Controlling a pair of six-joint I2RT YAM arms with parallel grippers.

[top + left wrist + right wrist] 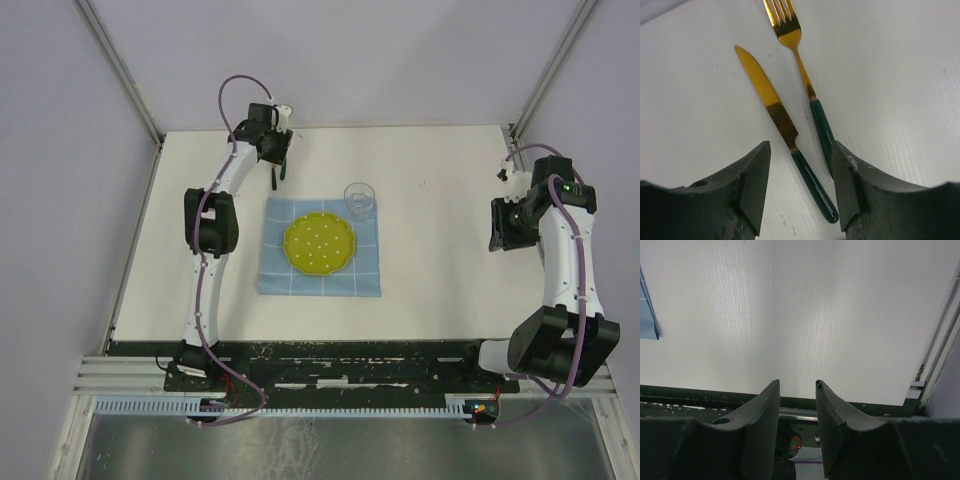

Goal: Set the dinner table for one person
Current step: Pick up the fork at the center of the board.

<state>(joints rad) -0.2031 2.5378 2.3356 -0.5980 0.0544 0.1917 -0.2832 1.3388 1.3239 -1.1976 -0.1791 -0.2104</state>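
A knife (774,104) with a gold blade and dark green handle lies on the off-white dinner table (430,270), and a matching fork (799,60) lies beside it. My left gripper (801,147) hovers open over them at the table's far left (278,170). The end of the knife handle sits between its fingers without touching them. The fork handle runs under the right finger (845,180). My right gripper (797,385) is open and empty, well above the table's right side (497,232).
A light-blue gridded cloth (275,275) lies mid-table with a yellow scalloped plate (319,243) on it and a clear glass (360,199) at its far right corner. The cloth's edge (647,315) shows in the right wrist view. A dark rail (330,352) runs along the near edge.
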